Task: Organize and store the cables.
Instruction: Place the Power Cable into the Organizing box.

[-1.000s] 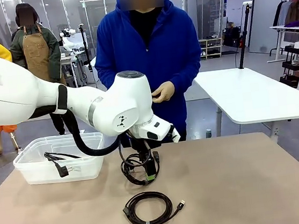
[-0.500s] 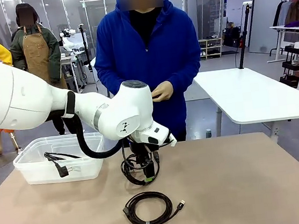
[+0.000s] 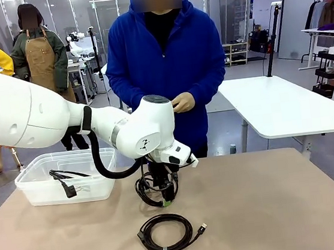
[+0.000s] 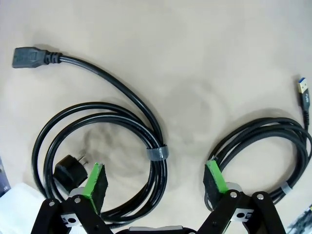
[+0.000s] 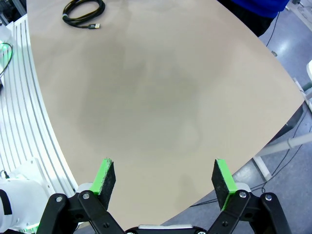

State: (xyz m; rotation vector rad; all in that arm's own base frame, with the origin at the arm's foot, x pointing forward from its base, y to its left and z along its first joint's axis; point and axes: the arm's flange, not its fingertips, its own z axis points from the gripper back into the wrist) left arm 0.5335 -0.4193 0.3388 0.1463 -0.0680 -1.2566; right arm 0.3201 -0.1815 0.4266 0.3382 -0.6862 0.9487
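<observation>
Your left arm has sunk lower over the table since a second ago, bringing the left gripper (image 3: 163, 194) down over the farther coil. Both coils lie where they did.

Nearest you in the front view is the USB cable (image 3: 165, 234), a neat round coil of black cord flat on the table (image 3: 273, 209), its metal tip pointing right. Just beyond it lies the power cable (image 3: 141, 193), half hidden there behind the black fingers.

The left wrist view gives you what the front view hides. The power cable (image 4: 157, 146) is wound in loose loops bound by a grey band, with its two-pin plug (image 4: 68, 170) inside the ring and its socket end (image 4: 27, 56) trailing out. The left gripper (image 4: 155, 179) is spread wide and holds nothing. One green pad (image 4: 95, 180) stands inside the ring beside the plug. The other stands at the edge of the USB cable (image 4: 273, 129), so the banded side of the loops lies between them. You cannot tell whether the pads touch the cords.

In the right wrist view the right gripper (image 5: 165, 179) is spread just as wide, empty, over bare table and well apart from the USB cable (image 5: 84, 12).

Farther off at the left, a clear bin (image 3: 42, 196) holds another black cable (image 3: 64, 177). The person (image 3: 165, 59) in blue stands at the far edge.
</observation>
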